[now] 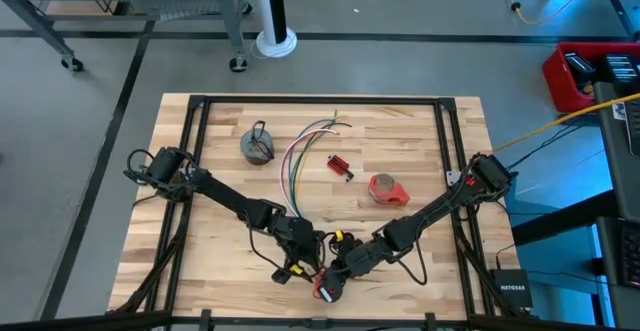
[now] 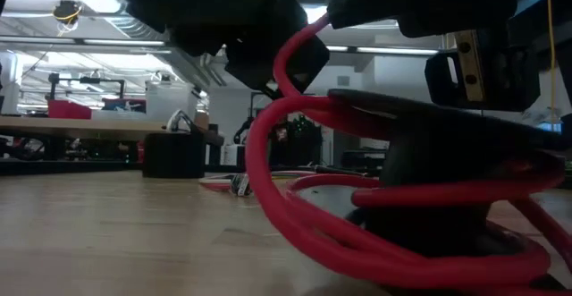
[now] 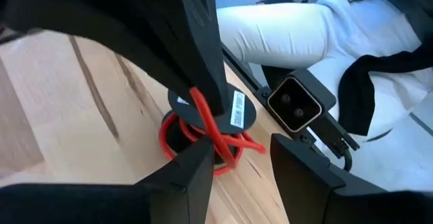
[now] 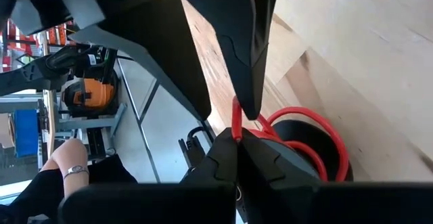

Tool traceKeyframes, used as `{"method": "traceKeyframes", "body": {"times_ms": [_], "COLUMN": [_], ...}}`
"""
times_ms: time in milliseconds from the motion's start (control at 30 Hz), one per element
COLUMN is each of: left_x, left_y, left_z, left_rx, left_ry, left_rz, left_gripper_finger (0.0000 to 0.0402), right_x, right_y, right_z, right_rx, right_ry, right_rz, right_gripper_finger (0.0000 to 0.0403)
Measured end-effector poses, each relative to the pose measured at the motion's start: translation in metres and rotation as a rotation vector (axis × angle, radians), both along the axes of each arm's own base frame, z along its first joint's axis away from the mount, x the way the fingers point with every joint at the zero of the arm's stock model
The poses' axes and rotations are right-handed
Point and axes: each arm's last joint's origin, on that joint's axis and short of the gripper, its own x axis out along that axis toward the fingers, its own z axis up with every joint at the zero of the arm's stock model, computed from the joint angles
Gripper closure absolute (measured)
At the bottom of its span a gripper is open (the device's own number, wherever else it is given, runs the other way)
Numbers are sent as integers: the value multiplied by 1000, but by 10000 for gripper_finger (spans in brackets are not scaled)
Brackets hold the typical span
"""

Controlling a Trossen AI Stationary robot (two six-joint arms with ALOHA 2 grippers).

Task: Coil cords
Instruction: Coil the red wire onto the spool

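Right gripper point(image 4: 238, 137), lower centre of the high view: pinched tight on one red strand of the small black-and-red coil point(image 4: 318, 143), fingertips just above the wound loops. Left gripper point(image 3: 240, 176) close against it from the left, fingers part open, nothing between them, the coil just past the tips.

Likely trouble, judged from here:
- Strand sliding out of the thin pinch under any pull, and loops springing loose.
- Whole coil dragged or tipped across the wood, with only one strand gripped and nothing pinning the body.
- Two sets of fingers crowded into one spot; a knock between them, or a loop snagged on the open left fingers.
- Very near the table's bottom edge; a hard tug could send the coil off the wood.

Coil under and touching the right fingertips, beside the left ones. Farther up the frame, well apart from both grippers: long bundle of thin wires point(image 1: 300, 161) at centre, small grey coil point(image 1: 257, 146) to its left, red tape roll point(image 1: 388, 189) and small red block point(image 1: 339, 166) to its right, none touched.
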Motion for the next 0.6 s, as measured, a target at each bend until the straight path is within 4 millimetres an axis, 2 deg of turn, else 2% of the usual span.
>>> {"method": "traceKeyframes", "body": {"times_ms": [200,300,600], "left_x": [2,2,2], "left_y": [0,0,0], "left_z": [3,2,2], "left_rx": [-12,-10,3], "left_ry": [-28,-27,-35], "left_rz": [6,10,12], "left_gripper_finger": [263,276,391], "right_x": [0,0,0], "right_y": [0,0,0], "right_z": [0,0,0], "right_rx": [1,1,3], "right_ry": [-2,-1,-2], "right_rz": [0,0,2], "right_gripper_finger": [398,398,394]}}
